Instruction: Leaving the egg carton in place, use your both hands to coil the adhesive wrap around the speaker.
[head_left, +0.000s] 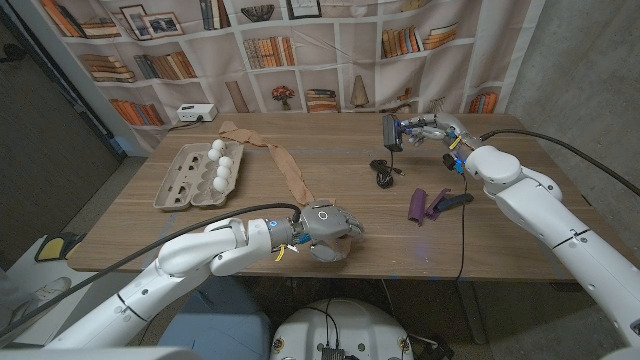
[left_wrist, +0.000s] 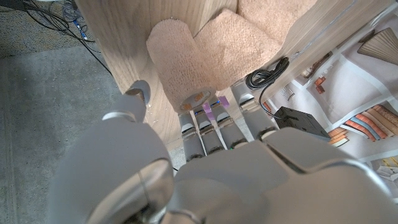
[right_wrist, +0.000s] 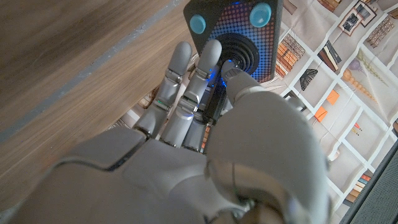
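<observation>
A tan adhesive wrap (head_left: 268, 158) lies as a long strip across the table, from the back down to my left hand (head_left: 326, 232) near the front edge. That hand reaches for the strip's near end; in the left wrist view its fingertips (left_wrist: 208, 112) meet the wrap (left_wrist: 199, 53) and the thumb stands beside it. My right hand (head_left: 440, 134) holds the small black speaker (head_left: 392, 132) above the back right of the table. In the right wrist view the speaker (right_wrist: 233, 28) shows its blue buttons, pinched between the thumb and fingers of my right hand (right_wrist: 205, 130).
The grey egg carton (head_left: 180, 178) with white eggs (head_left: 222, 165) sits at the left. A black coiled cable (head_left: 383, 172) lies mid-table, also in the left wrist view (left_wrist: 267, 74). A purple object (head_left: 424, 205) lies by the right arm. A white device (head_left: 195, 113) stands at the back left.
</observation>
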